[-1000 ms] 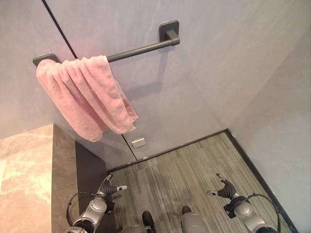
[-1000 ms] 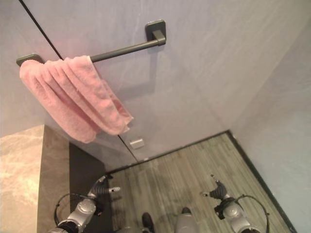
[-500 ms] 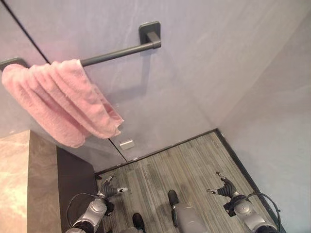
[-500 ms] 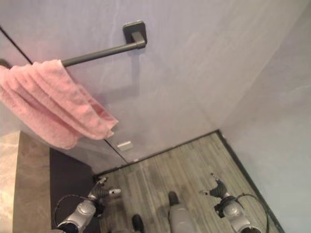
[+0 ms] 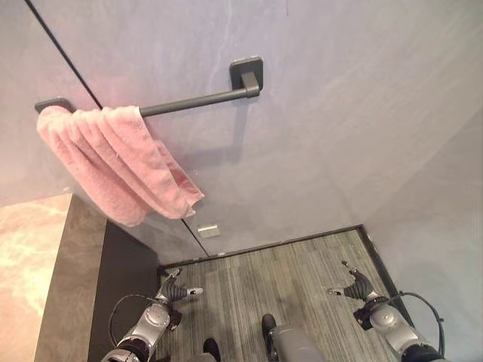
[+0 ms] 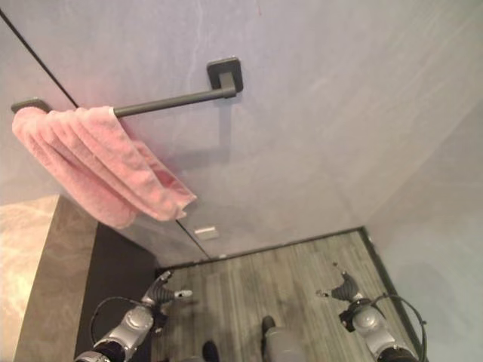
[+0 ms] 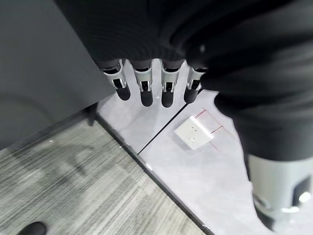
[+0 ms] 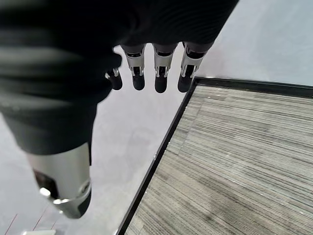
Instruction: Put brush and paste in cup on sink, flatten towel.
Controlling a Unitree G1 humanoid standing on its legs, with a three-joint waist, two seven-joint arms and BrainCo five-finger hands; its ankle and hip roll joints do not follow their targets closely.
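Note:
A pink towel (image 5: 117, 162) hangs bunched and crumpled over the left end of a dark wall rail (image 5: 198, 99). Both hands hang low, far below the towel. My left hand (image 5: 175, 291) is beside the dark cabinet side, fingers straight and holding nothing. My right hand (image 5: 353, 287) is over the floor near the right wall, also open and empty. In the left wrist view the fingers (image 7: 146, 88) point at the wall base. In the right wrist view the fingers (image 8: 160, 73) point at the corner of floor and wall.
A marble counter (image 5: 30, 256) with a dark side panel (image 5: 124, 271) stands at the left. A small white wall plate (image 5: 208, 231) sits low on the wall. Grey striped floor (image 5: 287, 271) lies below, with walls ahead and to the right.
The camera has shifted, so the towel and rail sit further right and lower than half a second ago. Both hands stay low and open.

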